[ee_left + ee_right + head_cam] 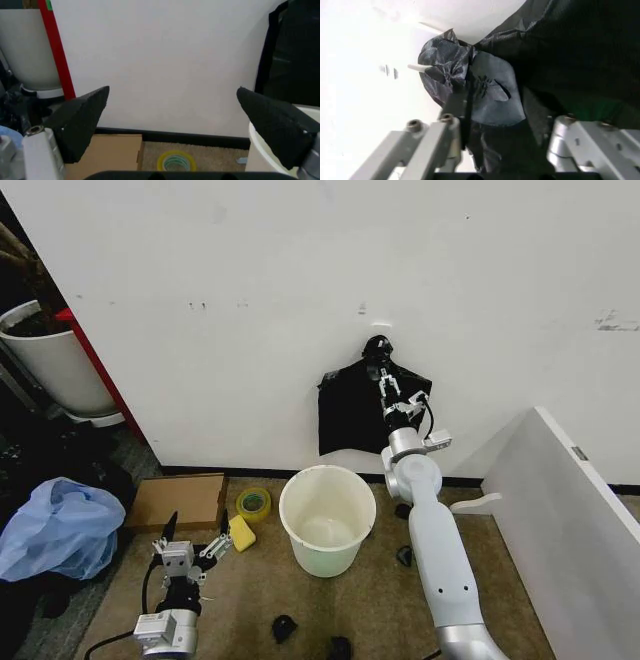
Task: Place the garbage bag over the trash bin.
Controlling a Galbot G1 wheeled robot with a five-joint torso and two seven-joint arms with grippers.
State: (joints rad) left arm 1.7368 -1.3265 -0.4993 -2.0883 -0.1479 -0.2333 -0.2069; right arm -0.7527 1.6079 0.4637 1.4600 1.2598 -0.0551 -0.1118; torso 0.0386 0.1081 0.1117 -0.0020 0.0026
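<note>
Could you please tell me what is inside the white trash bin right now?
Nothing can be seen in the trash bin: its bare pale floor shows. The garbage bag hangs on the wall behind it, with the right end effector at it. The near inner wall is hidden by the rim.

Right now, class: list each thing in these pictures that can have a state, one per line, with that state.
garbage bag: hanging against the wall, off the bin.
trash bin: upright on the floor, unlined.
right pincer: raised at the bag's top, fingers around it.
left pincer: raised well above the floor, open, holding nothing.
tape roll: flat on the floor.
</note>
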